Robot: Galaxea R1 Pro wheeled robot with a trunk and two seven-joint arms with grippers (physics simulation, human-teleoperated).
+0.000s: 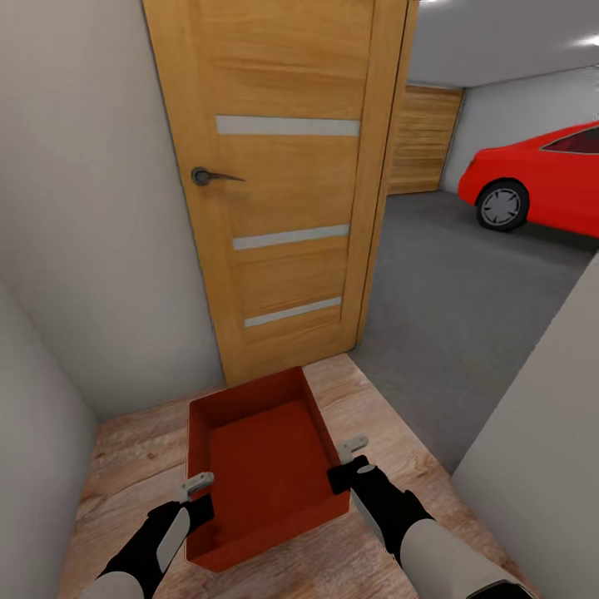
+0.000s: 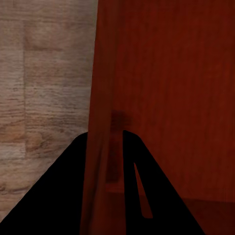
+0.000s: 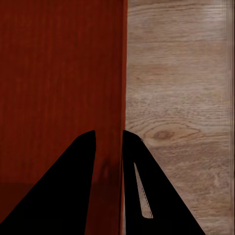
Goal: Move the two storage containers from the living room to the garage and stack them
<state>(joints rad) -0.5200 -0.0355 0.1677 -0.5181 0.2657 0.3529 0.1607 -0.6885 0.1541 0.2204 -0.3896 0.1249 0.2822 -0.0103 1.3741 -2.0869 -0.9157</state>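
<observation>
1. Bin [image 1: 264, 470] sits in the head view, red and open on top, held up over the wood floor [image 1: 125, 466] by two grippers. The left gripper [image 1: 198, 491] pinches the left wall. The right gripper [image 1: 349, 457] pinches the right wall. An open wood door [image 1: 283, 183] stands just past the bin. To the right of it an open way leads to the grey floor [image 1: 449, 308] of the garage, where a red car [image 1: 541, 179] is parked. Pale walls [image 1: 91, 249] stand close on both sides.

2. Fingers [image 2: 63, 196] of the left gripper, in the left wrist view, are dark and almost closed, one on each side of the thin red wall.

3. Fingers [image 3: 63, 191] of the right gripper, in the right wrist view, squeeze the other wall the same way, with wood planks beside it.
</observation>
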